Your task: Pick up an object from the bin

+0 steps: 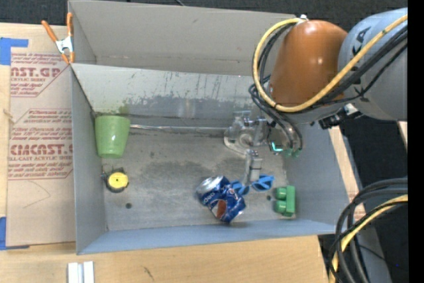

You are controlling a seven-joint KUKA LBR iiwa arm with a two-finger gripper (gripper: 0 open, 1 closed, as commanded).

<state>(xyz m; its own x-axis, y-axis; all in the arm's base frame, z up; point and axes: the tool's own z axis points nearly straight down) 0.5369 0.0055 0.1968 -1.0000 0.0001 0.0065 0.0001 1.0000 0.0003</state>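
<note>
Crushed blue soda can [222,197] lies near the front wall of the grey bin [165,30], a bit right of the middle. The gripper [252,175] hangs down from the arm's orange cover [308,63], and its tip is just beside the can's right end. A small blue piece [264,182] lies right next to the tip too. The tip may be touching one of them, but it is hard to see. I cannot tell if the gripper is open or closed, or if it has hold of anything. A green block [285,201] sits just right of the blue piece. A green cup [111,134] is by the left wall, with a small yellow round thing [117,181] near it.
</note>
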